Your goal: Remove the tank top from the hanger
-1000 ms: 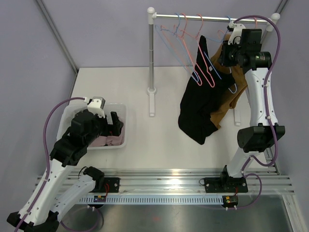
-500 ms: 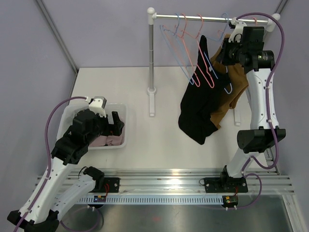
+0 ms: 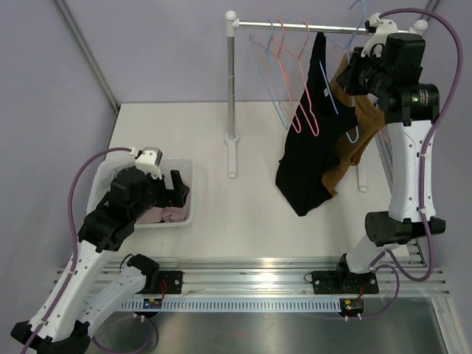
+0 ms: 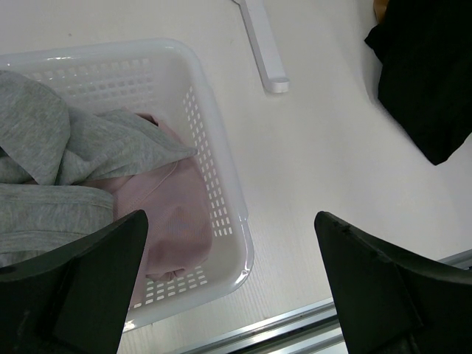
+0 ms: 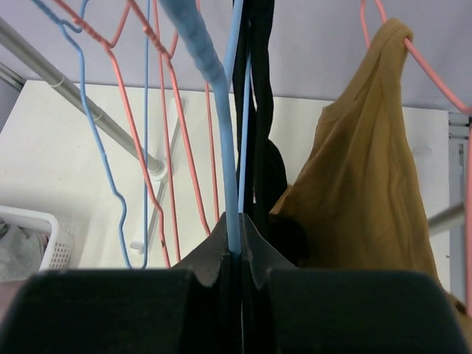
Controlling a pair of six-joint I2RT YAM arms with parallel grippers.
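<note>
The black tank top [image 3: 301, 151] hangs on a blue hanger [image 3: 329, 94] near the right end of the rack rail [image 3: 291, 27]. My right gripper [image 3: 357, 71] is shut on that blue hanger [image 5: 234, 155] just below its neck, and the hook rises above the rail. The top's black straps [image 5: 259, 103] run beside the blue wire. The top's lower end shows in the left wrist view [image 4: 426, 81]. My left gripper [image 3: 177, 190] is open and empty [image 4: 230, 221], hovering over the right edge of the white basket [image 4: 230, 184].
A mustard garment [image 3: 359, 136] hangs on a pink hanger just right of the tank top [image 5: 365, 177]. Several empty pink and blue hangers [image 3: 276, 66] hang on the rail's left part. The rack post [image 3: 232, 81] stands mid-table. The basket [image 3: 182, 165] holds grey and pink clothes.
My right gripper has risen and shifted right with the blue hanger, lifting its hook above the rail and the black tank top with it. The left arm has barely moved.
</note>
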